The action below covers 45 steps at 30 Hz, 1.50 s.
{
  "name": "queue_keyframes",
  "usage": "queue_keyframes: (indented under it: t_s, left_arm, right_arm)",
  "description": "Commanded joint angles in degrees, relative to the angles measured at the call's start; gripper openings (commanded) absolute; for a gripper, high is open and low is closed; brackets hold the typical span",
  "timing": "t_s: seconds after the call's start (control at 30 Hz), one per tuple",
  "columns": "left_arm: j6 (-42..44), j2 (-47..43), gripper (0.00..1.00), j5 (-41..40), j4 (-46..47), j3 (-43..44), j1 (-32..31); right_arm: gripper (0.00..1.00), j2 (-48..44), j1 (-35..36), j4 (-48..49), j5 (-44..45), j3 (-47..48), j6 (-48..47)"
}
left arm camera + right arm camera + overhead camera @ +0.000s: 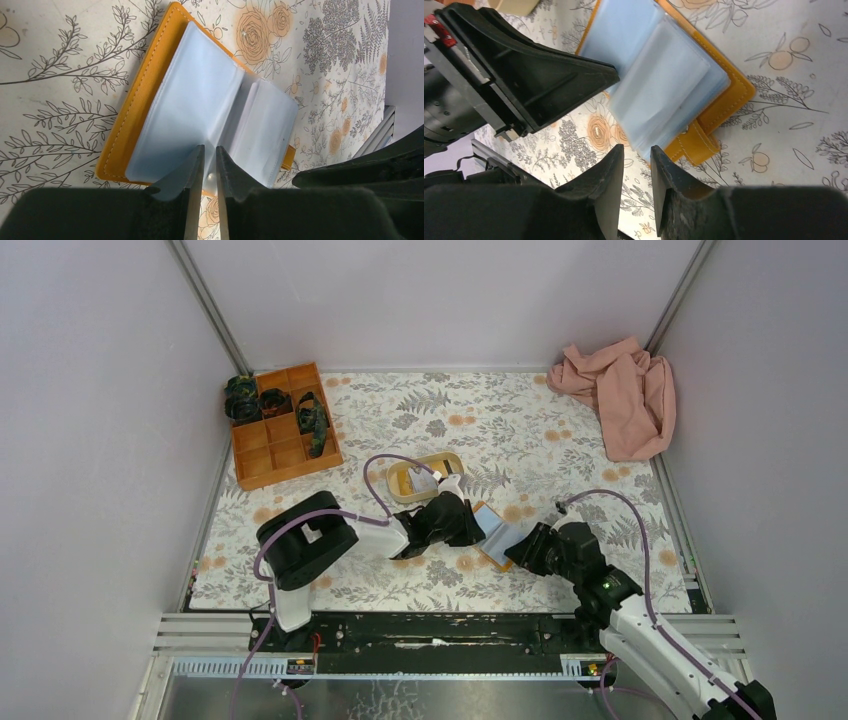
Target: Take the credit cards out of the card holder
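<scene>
The card holder (pixel 499 538) lies open on the flowered cloth between my two grippers: orange cover (pixel 142 100), light blue clear sleeves (pixel 200 90), snap tab (pixel 696 146). My left gripper (pixel 210 148) sits over the fold of the sleeves. Its jaws are nearly together, with a blue sleeve in the narrow gap. One left finger (pixel 549 75) shows in the right wrist view, its tip on the sleeves. My right gripper (pixel 636 148) is open at the tab end, and the corner of the sleeve bundle (pixel 659 85) just reaches its tips. I cannot make out credit cards in the sleeves.
A beige oval tray (pixel 452 459) stands just behind the left gripper (pixel 474 522), with pale flat pieces in it too small to name. An orange compartment box (pixel 283 425) sits at the back left. A pink cloth (pixel 622 395) lies at the back right. The right gripper (pixel 519 548) is near the front rail (pixel 450 625).
</scene>
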Motion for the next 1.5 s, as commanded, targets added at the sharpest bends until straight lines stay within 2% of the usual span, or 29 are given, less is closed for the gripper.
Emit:
queue_keyframes:
  t_s: [0.0, 0.47, 0.73, 1.27, 1.47]
  left_arm:
    - [0.96, 2.42, 0.22, 0.34, -7.88, -2.19, -0.37]
    - [0.88, 1.90, 0.22, 0.65, -7.52, -2.81, -0.66]
    - [0.69, 2.66, 0.22, 1.20, -6.70, -2.94, -0.74]
    - [0.74, -0.12, 0.22, 1.68, -6.21, -4.57, -0.93]
    - [0.53, -0.71, 0.22, 2.03, -5.41, -5.61, -1.07]
  right_arm:
    - [0.34, 0.66, 0.37, 5.45, -1.37, -0.14, 0.74]
    - [0.34, 6.13, 0.37, 12.42, -2.46, -2.58, 1.59]
    - [0.34, 5.79, 0.35, 12.53, -1.48, -2.73, 1.46]
    - [0.35, 13.09, 0.35, 19.04, -0.78, -3.29, 2.06]
    - [0.34, 19.03, 0.32, 22.38, 0.43, -1.18, 0.97]
